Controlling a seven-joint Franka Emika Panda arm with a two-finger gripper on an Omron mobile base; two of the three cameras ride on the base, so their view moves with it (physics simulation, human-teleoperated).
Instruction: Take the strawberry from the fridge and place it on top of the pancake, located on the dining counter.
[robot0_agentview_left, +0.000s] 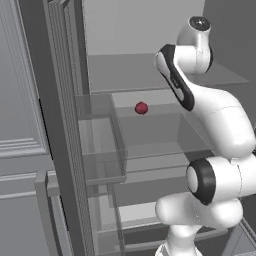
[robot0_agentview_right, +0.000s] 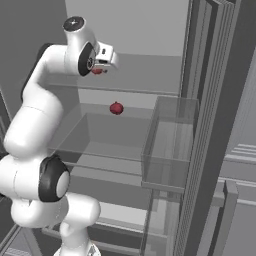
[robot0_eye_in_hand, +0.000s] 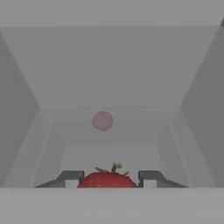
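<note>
Fridge (robot0_agentview_right: 210, 100): standing open, glass shelves and clear door bins showing.
Shelf contents: a darker crimson fruit (robot0_agentview_left: 141, 108) is sitting alone on a glass shelf.
Strawberry (robot0_eye_in_hand: 107, 179): sitting between the two fingertips, green stem pointing up.
Gripper (robot0_agentview_right: 100, 70): closing narrowly on the strawberry, reaching into the upper fridge.
Arm: bending high, wrist turning inward.
Hard to make out: the berry's lower half is being cut off in the hand view.

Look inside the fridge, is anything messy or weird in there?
Nothing stands out. The fridge is open, with no spill or breakage. A dark red round fruit sits upright on a glass shelf. The gripper is closed on the strawberry, which sits squarely between its fingertips.
</note>
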